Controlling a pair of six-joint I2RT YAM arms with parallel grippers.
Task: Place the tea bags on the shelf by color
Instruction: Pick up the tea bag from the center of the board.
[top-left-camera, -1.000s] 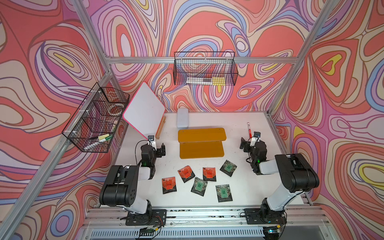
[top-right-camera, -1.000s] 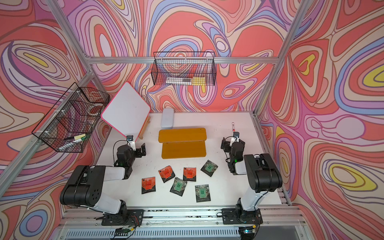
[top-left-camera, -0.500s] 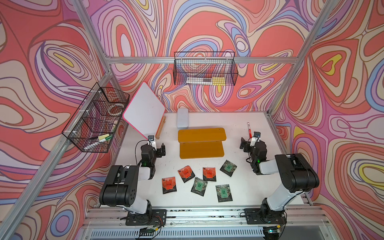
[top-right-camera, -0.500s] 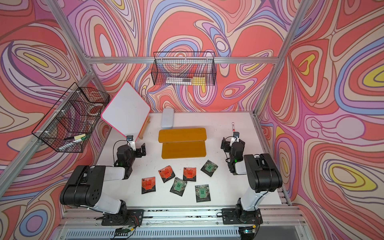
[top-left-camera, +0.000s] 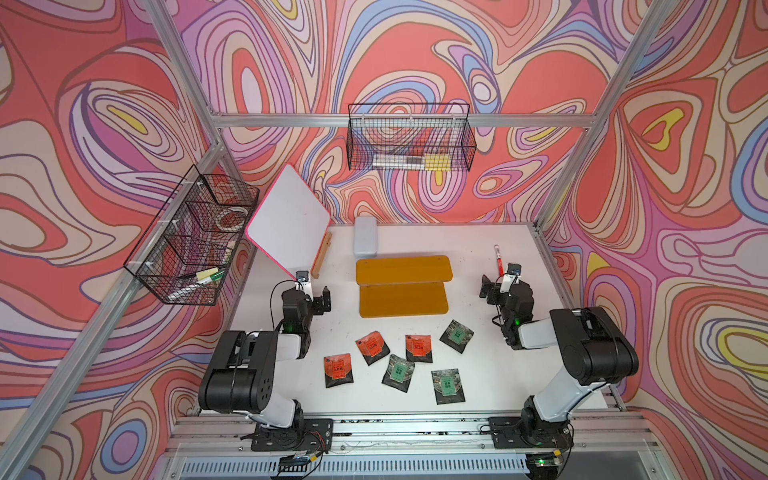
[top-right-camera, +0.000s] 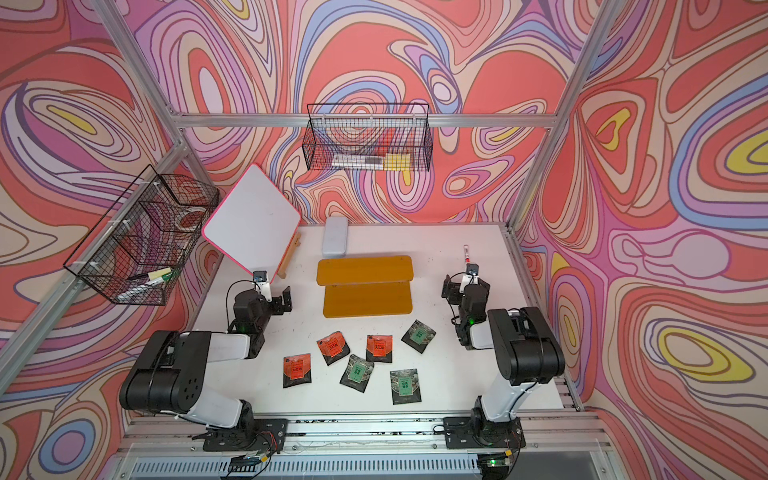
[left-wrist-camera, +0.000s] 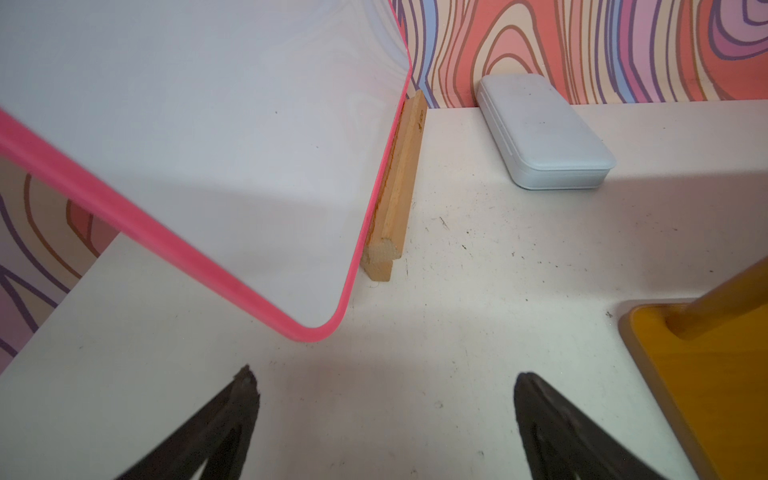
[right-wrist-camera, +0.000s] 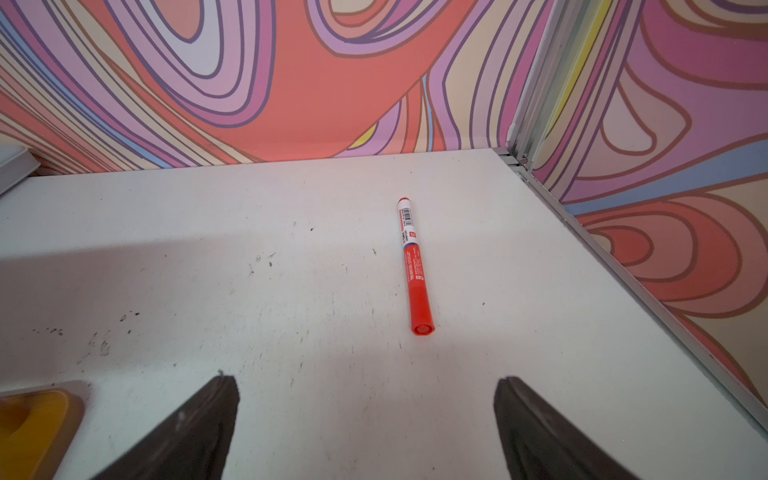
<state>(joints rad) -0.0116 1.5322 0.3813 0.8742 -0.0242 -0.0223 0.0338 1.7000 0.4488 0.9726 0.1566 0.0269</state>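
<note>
The left claw (left-wrist-camera: 382, 384) and right claw (right-wrist-camera: 365, 380) gape empty either side of the shelf (top-left-camera: 403, 299), seemingly poised for a first pick; the bags (top-left-camera: 398, 371) lie unsorted nearer the front edge.

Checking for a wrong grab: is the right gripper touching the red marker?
Apart. The right wrist view shows bare table between the right gripper and the red marker.

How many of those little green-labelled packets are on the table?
3 green tea bags, all flat on the table: one near the shelf's right front corner, one amid the orange ones, one closest to the front edge. None seems hidden.
</note>
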